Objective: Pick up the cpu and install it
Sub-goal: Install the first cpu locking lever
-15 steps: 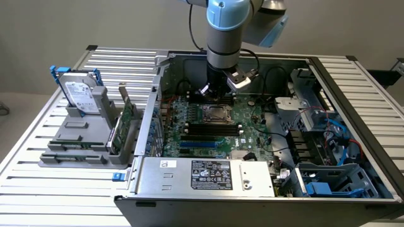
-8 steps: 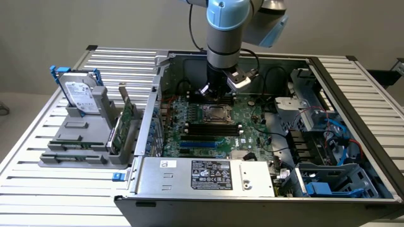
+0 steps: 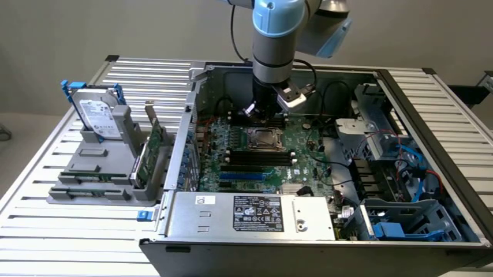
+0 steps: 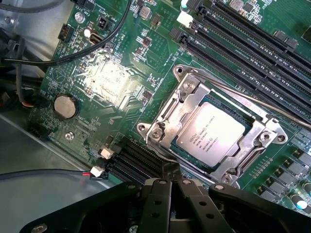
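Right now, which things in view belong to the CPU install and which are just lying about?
Job in hand:
- cpu, seated in the socket
- socket frame on the motherboard
- gripper, fingers together just beside the socket

Lying about:
- hard drive, upright in the grey holder
- green circuit cards
- power supply

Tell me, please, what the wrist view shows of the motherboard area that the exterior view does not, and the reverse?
Wrist view alone: the printing on the cpu, seated flat inside the metal socket frame. Exterior view alone: the arm reaching down into the open case, the hard drive upright in the grey rack outside it, and the power supply. Both share the green motherboard and the socket.
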`<state>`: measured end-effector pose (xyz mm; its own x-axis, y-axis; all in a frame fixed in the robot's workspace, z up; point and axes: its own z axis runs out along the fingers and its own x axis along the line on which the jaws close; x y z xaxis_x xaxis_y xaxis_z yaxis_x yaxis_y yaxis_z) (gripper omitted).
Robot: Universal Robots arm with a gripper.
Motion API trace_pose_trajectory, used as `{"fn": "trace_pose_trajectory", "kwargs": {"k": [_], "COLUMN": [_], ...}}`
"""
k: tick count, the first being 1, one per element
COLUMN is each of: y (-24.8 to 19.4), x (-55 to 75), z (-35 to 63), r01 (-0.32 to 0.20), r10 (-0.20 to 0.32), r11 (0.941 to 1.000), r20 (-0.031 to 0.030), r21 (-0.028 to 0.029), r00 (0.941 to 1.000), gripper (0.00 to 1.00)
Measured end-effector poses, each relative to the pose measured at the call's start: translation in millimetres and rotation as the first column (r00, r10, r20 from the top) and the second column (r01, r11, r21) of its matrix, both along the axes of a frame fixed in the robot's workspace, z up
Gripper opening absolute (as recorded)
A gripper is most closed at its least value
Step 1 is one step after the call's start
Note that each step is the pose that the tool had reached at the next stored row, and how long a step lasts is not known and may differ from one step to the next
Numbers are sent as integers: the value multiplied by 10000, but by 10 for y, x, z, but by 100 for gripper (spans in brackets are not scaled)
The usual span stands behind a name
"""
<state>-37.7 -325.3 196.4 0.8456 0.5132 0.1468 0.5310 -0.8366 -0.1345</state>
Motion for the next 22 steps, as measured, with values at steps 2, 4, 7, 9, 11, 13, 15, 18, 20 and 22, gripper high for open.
{"fn": "trace_pose_trajectory", "kwargs": {"k": [2, 4, 7, 9, 11, 13, 15, 18, 20, 22], "y": [0, 1, 1, 1, 1, 2, 2, 3, 3, 3], "x": [1, 4, 8, 11, 15, 18, 21, 28, 33, 37], "z": [0, 0, 1, 1, 1, 1, 1, 1, 1, 0], "r01": [0, 0, 0, 0, -1, -1, -1, -3, -6, -8], "r10": [0, 0, 0, 0, 1, 1, 1, 3, 6, 8], "r11": [10000, 10000, 10000, 10000, 10000, 10000, 10000, 10000, 10000, 10000], "r20": [0, 0, -1, -1, -1, -1, -1, -2, -1, -2], "r21": [-1, -3, -6, -7, -7, -8, -9, -10, -10, -9], "r00": [10000, 10000, 10000, 10000, 10000, 10000, 10000, 10000, 10000, 10000], "gripper": [11, 11, 11, 11, 11, 11, 11, 11, 11, 11]}}
